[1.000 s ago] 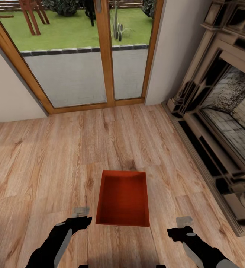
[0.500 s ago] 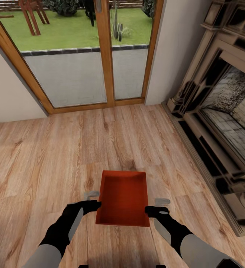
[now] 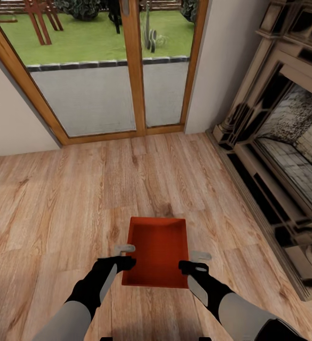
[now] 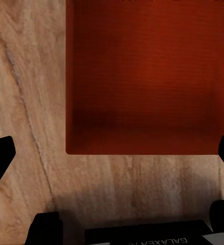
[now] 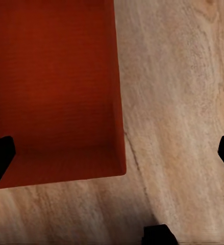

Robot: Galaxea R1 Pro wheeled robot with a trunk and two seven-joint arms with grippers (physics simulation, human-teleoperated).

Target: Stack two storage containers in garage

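Note:
One red-orange storage container (image 3: 158, 251) rests, empty and lidless, on the light wood-plank living room floor (image 3: 56, 199); the second container is out of view. My left gripper (image 3: 126, 255) hovers open at the bin's near left corner, above its left wall. My right gripper (image 3: 193, 261) hovers open at the near right corner. In the left wrist view the container (image 4: 147, 76) lies below the wide-spread left gripper (image 4: 112, 153). In the right wrist view the container (image 5: 55, 76) and bare planks lie under the right gripper (image 5: 113, 152). Neither gripper holds anything.
Wood-framed glass garden doors (image 3: 103, 94) close the far side, with a white wall (image 3: 13, 128) to their left. An ornate beige fireplace (image 3: 279, 156) with a stepped hearth runs along the right. Open plank floor lies left of the bin.
Both arms have reached forward and swung inward, from behind and wide of the bin to its near corners. The bin and the camera have not moved.

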